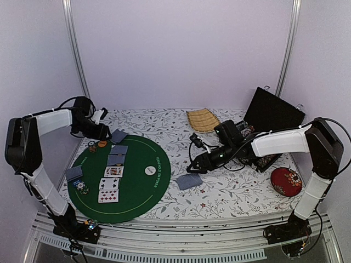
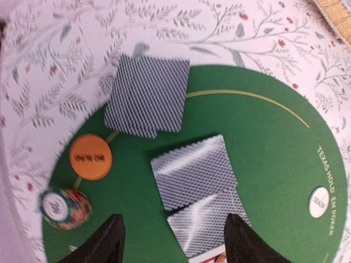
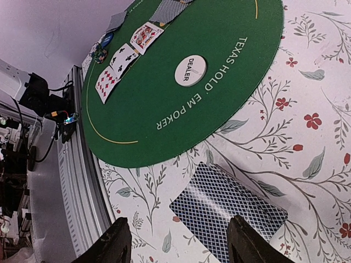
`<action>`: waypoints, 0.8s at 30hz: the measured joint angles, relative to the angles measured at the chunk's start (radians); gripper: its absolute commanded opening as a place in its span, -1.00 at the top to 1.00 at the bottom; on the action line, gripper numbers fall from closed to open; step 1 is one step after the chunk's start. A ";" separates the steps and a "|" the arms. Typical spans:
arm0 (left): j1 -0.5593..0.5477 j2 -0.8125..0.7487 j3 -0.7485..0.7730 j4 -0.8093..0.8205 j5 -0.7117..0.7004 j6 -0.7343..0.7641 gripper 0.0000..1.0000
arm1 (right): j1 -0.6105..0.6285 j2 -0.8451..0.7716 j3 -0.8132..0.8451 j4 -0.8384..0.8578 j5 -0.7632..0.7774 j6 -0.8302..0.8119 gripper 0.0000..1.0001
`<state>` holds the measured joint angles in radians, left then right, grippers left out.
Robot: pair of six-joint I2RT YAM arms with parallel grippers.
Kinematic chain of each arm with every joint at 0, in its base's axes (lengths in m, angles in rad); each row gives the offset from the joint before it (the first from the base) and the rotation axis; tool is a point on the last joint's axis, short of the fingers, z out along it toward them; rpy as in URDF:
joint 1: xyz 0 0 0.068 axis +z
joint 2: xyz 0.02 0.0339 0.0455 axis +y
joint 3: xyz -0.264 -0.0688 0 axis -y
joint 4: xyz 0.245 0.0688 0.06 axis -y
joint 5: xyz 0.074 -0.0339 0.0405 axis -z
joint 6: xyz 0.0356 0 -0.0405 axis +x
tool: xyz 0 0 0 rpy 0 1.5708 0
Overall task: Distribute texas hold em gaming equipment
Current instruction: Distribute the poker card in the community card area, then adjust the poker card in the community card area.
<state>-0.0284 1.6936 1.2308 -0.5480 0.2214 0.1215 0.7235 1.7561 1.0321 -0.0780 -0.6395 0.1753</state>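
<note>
This one's a robot lab booth: bare pale walls (image 1: 181,49) on metal posts (image 1: 77,55), left arm (image 1: 49,123) and right arm (image 1: 279,143) bolted to an aluminium rail (image 1: 181,234), floral cloth (image 1: 230,192) and poker mat (image 1: 137,170) staged on the table.

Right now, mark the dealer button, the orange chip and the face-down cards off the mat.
dealer button (image 3: 190,70), right wrist view, centre of its white face.
orange chip (image 2: 90,158), left wrist view, centre of its top.
face-down cards (image 3: 227,213), right wrist view, middle of the patterned back.
</note>
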 measured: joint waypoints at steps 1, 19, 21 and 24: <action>0.000 -0.009 -0.039 0.013 0.007 -0.035 -0.29 | 0.000 0.000 0.000 0.000 0.000 -0.001 -0.23; -0.008 0.071 -0.267 0.204 -0.006 -0.317 0.20 | 0.000 0.025 0.000 -0.013 -0.002 -0.050 -0.25; -0.010 0.086 -0.254 0.204 -0.013 -0.314 0.21 | 0.000 0.025 0.000 -0.012 -0.002 -0.053 -0.24; -0.019 0.098 -0.242 0.207 -0.031 -0.307 0.40 | 0.000 0.025 0.000 -0.012 -0.002 -0.053 -0.24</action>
<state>-0.0475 1.7920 0.9886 -0.3412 0.1902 -0.1856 0.7231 1.7813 1.0317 -0.0902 -0.6418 0.1219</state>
